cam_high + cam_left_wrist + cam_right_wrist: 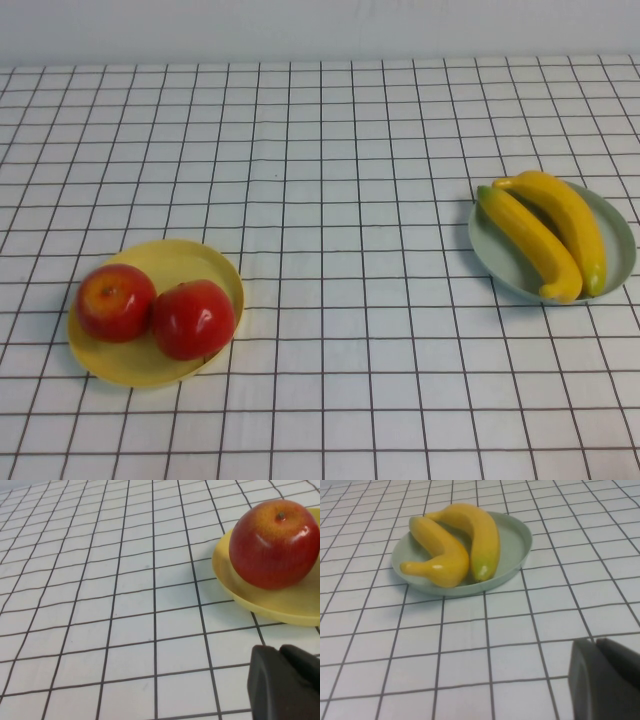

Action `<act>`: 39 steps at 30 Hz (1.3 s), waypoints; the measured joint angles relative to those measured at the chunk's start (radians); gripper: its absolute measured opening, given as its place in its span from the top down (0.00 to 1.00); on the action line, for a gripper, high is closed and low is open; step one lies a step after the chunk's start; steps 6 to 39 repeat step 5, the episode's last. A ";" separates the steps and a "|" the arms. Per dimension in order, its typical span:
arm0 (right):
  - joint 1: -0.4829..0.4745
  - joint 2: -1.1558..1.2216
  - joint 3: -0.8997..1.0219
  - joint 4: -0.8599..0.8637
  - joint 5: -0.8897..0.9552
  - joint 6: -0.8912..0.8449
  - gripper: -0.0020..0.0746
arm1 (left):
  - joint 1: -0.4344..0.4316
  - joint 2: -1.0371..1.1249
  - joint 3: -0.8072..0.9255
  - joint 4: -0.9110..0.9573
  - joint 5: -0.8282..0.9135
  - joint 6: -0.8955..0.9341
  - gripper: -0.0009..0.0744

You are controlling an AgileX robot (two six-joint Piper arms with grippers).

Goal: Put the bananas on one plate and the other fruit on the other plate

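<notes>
Two yellow bananas lie side by side on the pale green plate at the right. Two red apples sit on the yellow plate at the front left. Neither arm shows in the high view. My left gripper is shut and empty, hanging over bare cloth short of the yellow plate and one apple. My right gripper is shut and empty, hanging over cloth short of the green plate with both bananas.
A white cloth with a black grid covers the whole table. A pale wall runs along the far edge.
</notes>
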 joint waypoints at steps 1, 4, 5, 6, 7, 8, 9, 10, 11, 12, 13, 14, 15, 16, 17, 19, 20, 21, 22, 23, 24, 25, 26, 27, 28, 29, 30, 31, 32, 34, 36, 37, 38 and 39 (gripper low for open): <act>0.000 0.000 0.000 0.000 -0.002 0.000 0.99 | 0.000 0.000 0.000 0.000 0.000 0.000 0.99; 0.000 0.000 0.000 0.000 -0.003 0.000 0.99 | 0.000 0.000 0.000 0.000 0.000 0.000 0.99; 0.000 0.000 0.000 0.000 -0.004 0.000 0.99 | 0.000 0.000 0.000 0.000 0.000 0.000 0.99; 0.000 0.000 0.000 0.000 -0.004 0.000 0.99 | 0.000 0.000 0.000 0.000 0.000 0.000 0.99; 0.000 0.000 0.000 0.000 -0.004 0.000 0.99 | 0.000 0.000 0.000 0.000 0.000 0.000 0.99; 0.000 0.000 0.000 0.000 -0.004 0.000 0.99 | 0.000 0.000 0.000 0.000 0.000 0.000 0.99; 0.000 0.000 0.000 0.000 -0.004 0.000 0.99 | 0.000 0.000 0.000 0.000 0.000 0.000 0.99; 0.000 0.000 0.000 0.000 -0.004 0.000 0.99 | 0.000 0.000 0.000 0.000 0.000 0.000 0.99; 0.000 0.000 0.000 0.000 -0.004 0.000 0.99 | 0.000 0.000 0.000 0.000 0.000 0.000 0.99; 0.000 0.000 0.000 0.000 -0.004 0.000 0.99 | 0.000 0.000 0.000 0.000 0.000 0.000 0.99; 0.000 0.000 0.000 0.000 -0.004 0.000 0.99 | 0.000 0.000 0.000 0.000 0.000 0.000 0.99; 0.000 0.000 0.000 0.000 -0.004 0.000 0.99 | 0.000 0.000 0.000 0.000 0.000 0.000 0.99; 0.000 0.000 0.000 0.000 -0.004 0.000 0.99 | 0.000 0.000 0.000 0.000 0.000 0.000 0.99; 0.000 0.000 0.000 0.000 -0.004 0.000 0.99 | 0.000 0.000 0.000 0.000 0.000 0.000 0.99; 0.000 0.000 0.000 0.000 -0.004 0.000 0.99 | 0.000 0.000 0.000 0.000 0.000 0.000 0.99; 0.000 0.000 0.000 0.000 -0.004 0.000 0.99 | 0.000 0.000 0.000 0.000 0.000 0.000 0.99; 0.000 0.000 0.000 0.000 -0.004 0.000 0.99 | 0.000 0.000 0.000 0.000 0.000 0.000 0.99; 0.000 0.000 0.000 0.000 -0.004 0.000 0.99 | 0.000 0.000 0.000 0.000 0.000 0.000 0.99; 0.000 0.000 0.000 0.000 -0.004 0.000 0.99 | 0.000 0.000 0.000 0.000 0.000 0.000 0.99; 0.000 0.000 0.000 0.000 -0.004 0.000 0.99 | 0.000 0.000 0.000 0.000 0.000 0.000 0.99; 0.000 0.000 0.000 0.000 -0.004 0.000 0.99 | 0.000 0.000 0.000 0.000 0.000 0.000 0.99; 0.000 0.000 0.000 0.000 -0.004 0.000 0.99 | 0.000 0.000 0.000 0.000 0.000 0.000 0.99; 0.000 0.000 0.000 0.000 -0.004 0.000 0.99 | 0.000 0.000 0.000 0.000 0.000 0.000 0.99; 0.000 0.000 0.000 0.000 -0.004 0.000 0.99 | 0.000 0.000 0.000 0.000 0.000 0.000 0.99; 0.000 0.000 0.000 0.000 -0.004 0.000 0.99 | 0.000 0.000 0.000 0.000 0.000 0.000 0.99; 0.000 0.000 0.000 0.000 -0.004 0.000 0.99 | 0.000 0.000 0.000 0.000 0.000 0.000 0.99; 0.000 0.000 0.000 0.000 -0.004 0.000 0.99 | 0.000 0.000 0.000 0.000 0.000 0.000 0.99; 0.000 0.000 0.000 0.000 -0.004 0.000 0.99 | 0.000 0.000 0.000 0.000 0.000 0.000 0.99; 0.000 0.000 0.000 0.000 -0.004 0.000 0.99 | 0.000 0.000 0.000 0.000 0.000 0.000 0.99; 0.000 0.000 0.000 0.000 -0.004 0.000 0.99 | 0.000 0.000 0.000 0.000 0.000 0.000 0.99; 0.000 0.000 0.000 0.000 -0.004 0.000 0.99 | 0.000 0.000 0.000 0.000 0.000 0.000 0.99; 0.000 0.000 0.000 0.000 -0.004 0.000 0.99 | 0.000 0.000 0.000 0.000 0.000 0.000 0.99; 0.000 0.000 0.000 0.000 -0.004 0.000 0.99 | 0.000 0.000 0.000 0.000 0.000 0.000 0.99; 0.000 0.000 0.000 0.000 -0.004 0.000 0.99 | 0.000 0.000 0.000 0.000 0.000 0.000 0.99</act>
